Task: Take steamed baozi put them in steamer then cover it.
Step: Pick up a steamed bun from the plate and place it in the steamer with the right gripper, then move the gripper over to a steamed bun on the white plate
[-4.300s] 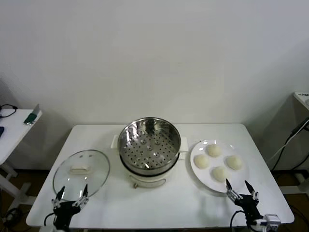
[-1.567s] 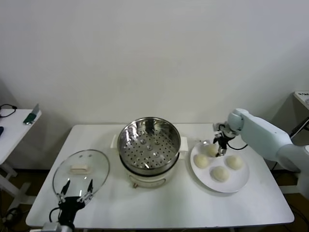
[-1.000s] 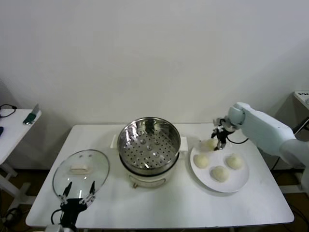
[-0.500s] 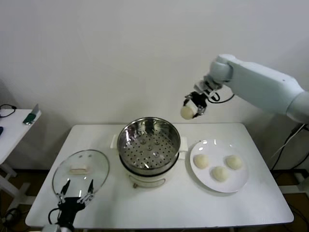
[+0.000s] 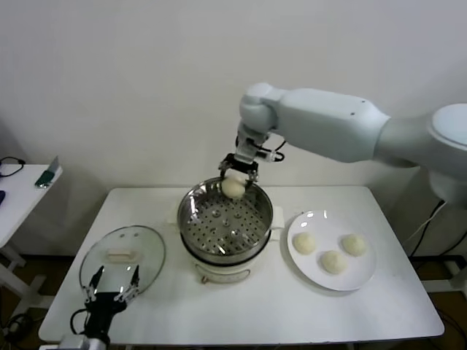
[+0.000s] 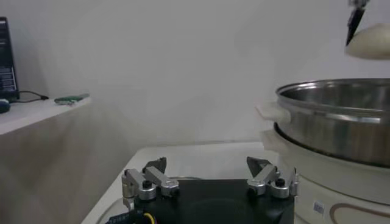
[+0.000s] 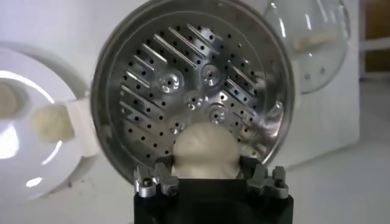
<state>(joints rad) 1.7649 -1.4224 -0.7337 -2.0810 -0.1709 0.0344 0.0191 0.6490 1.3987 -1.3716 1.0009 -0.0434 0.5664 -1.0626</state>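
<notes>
So the right gripper (image 5: 234, 179) is pinching 1 smooth, round, cream baozi (image 5: 233, 188), hanging over the far rim of the shiny perforated steel steamer (image 5: 226, 219), prob not touching it. 3 more baozi sit on the flat white plate (image 5: 360, 275). Left gripper (image 5: 111, 292) is spread wide w/ nothing in it, near the round glass lid (image 5: 122, 259).

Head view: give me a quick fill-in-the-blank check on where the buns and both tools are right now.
1. The right tool grips one baozi above the ____.
2. ____ baozi remain on the white plate.
3. The left tool hangs open near the glass ____.
4. The steamer basket holds ____ baozi so far.

Missing words: steamer; three; lid; no
</notes>
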